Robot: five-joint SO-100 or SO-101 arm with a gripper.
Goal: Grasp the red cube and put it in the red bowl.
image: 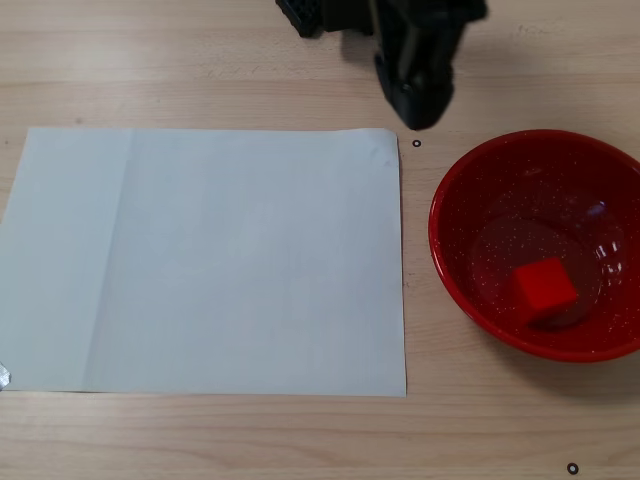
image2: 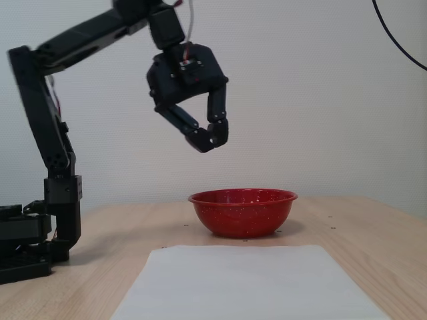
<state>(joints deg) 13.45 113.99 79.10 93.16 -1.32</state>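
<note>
Even, bright light; soft shadows; sharp.

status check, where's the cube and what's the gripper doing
Gripper shut, empty, raised above the table beside the red bowl. Red cube sits inside the bowl. White paper sheet alongside, nothing in the way.

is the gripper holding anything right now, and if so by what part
Nothing is held. The gripper hangs in the air with its fingertips together and nothing between them. The red cube lies inside the red bowl.
</note>
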